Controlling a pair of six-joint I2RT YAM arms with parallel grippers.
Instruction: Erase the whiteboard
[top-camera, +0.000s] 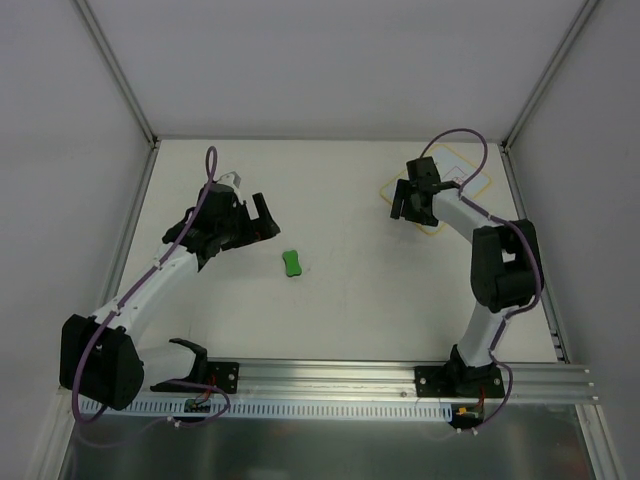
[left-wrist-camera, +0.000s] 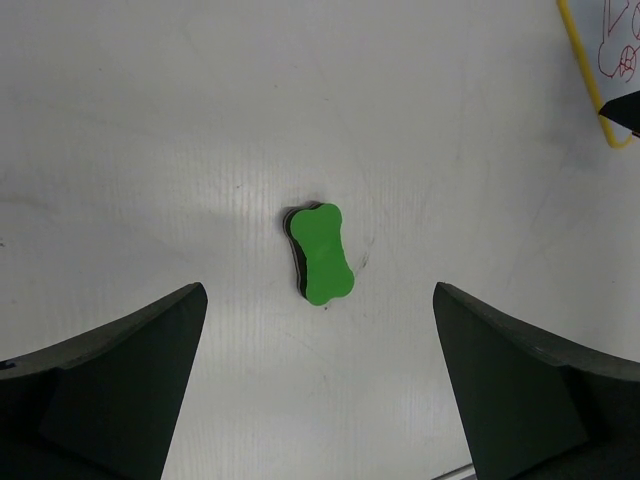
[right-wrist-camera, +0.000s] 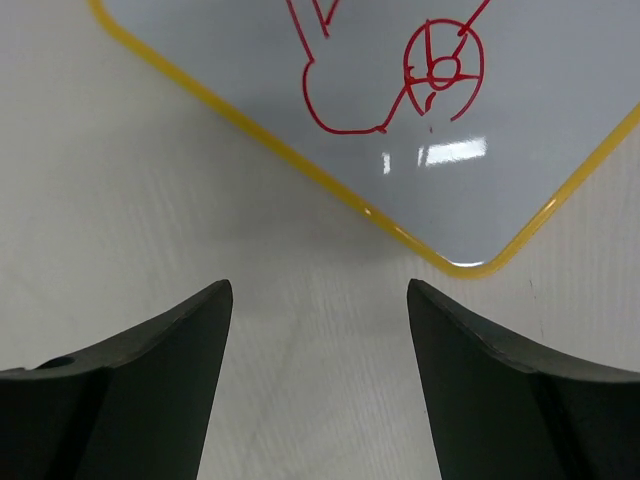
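The whiteboard (top-camera: 472, 181) lies flat at the back right of the table, with a yellow border and a red line drawing on it. In the right wrist view the whiteboard (right-wrist-camera: 520, 90) fills the top, its rounded corner just ahead of my fingers. My right gripper (top-camera: 403, 207) (right-wrist-camera: 318, 285) hovers open over bare table at the board's near-left edge, holding nothing. A green bone-shaped eraser (top-camera: 291, 263) (left-wrist-camera: 322, 252) lies mid-table. My left gripper (top-camera: 266, 220) (left-wrist-camera: 320, 288) is wide open just left of the eraser, and nothing is in it. A whiteboard corner (left-wrist-camera: 612, 50) shows at the left wrist view's top right.
White enclosure walls (top-camera: 90, 150) close off the left, back and right of the table. A metal rail (top-camera: 340, 375) carrying both arm bases runs along the near edge. The right arm's elbow (top-camera: 505, 265) stands over the right side of the table.
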